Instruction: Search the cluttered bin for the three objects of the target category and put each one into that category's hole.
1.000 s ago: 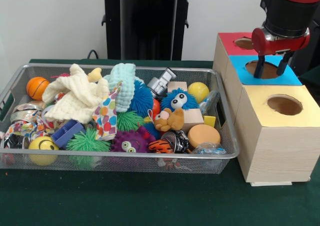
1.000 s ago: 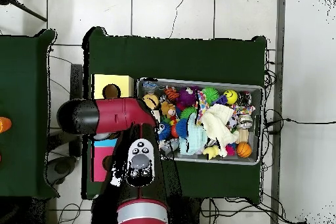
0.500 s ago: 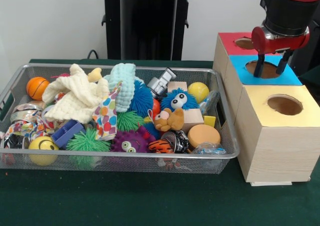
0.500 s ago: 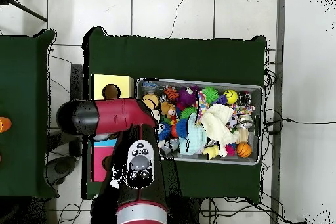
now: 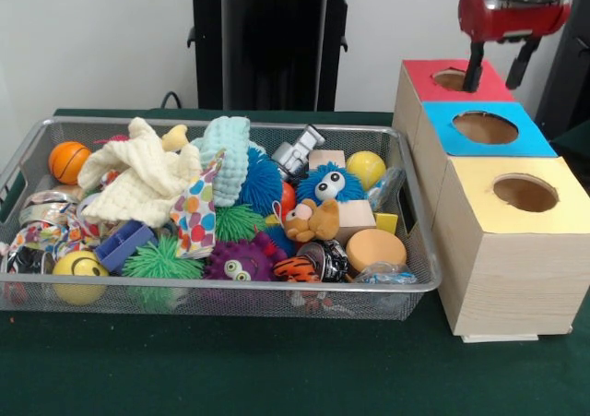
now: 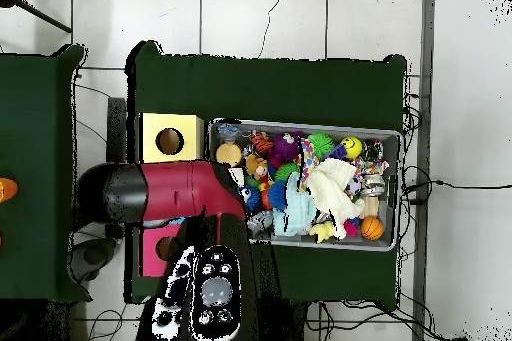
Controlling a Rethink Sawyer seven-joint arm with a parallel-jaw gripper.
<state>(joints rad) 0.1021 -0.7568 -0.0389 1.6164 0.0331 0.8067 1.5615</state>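
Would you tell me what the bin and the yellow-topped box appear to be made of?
The bin looks like silvery metal wire mesh: the toys show through its fine grid walls under a solid rim. The yellow-topped box seems to be pale unpainted wood, with grain lines on its sides; its matte yellow top may be paint or paper.

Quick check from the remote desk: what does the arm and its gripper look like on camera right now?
The gripper has a glossy red rounded housing under a black cylindrical wrist, with two slim black fingers. From overhead, the arm is a thick red tube with a rounded black end cap.
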